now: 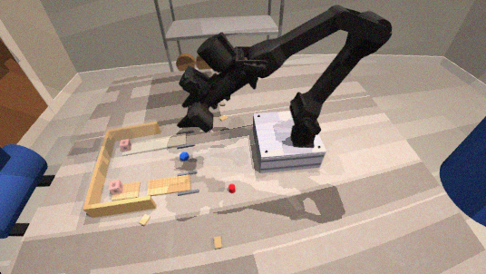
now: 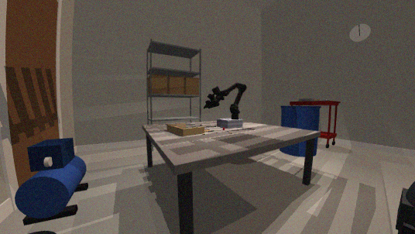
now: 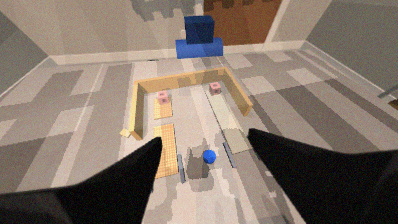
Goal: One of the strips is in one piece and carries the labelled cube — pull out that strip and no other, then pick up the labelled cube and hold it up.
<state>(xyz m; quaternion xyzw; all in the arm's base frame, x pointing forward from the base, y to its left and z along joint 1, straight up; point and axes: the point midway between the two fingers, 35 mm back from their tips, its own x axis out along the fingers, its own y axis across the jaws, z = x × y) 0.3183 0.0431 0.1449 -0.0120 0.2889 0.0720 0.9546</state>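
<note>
Pale strip (image 1: 151, 145) looks unbroken, lying flat on table (image 1: 363, 218) inside tan fence (image 1: 97, 174), pink cube (image 1: 125, 145) on its far end. Likely thin, light, slippery: pinch the near end. Claw (image 1: 196, 117) hovers, fingers apart, empty.

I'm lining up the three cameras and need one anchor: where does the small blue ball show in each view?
Top: the blue ball lies left of centre, just right of the open side of the tan frame.
Exterior: too small to make out on the far table.
Wrist: the ball sits low in the centre, between the open gripper's dark fingers.
Shared landmark: the tan frame, seen in all three views.
</note>
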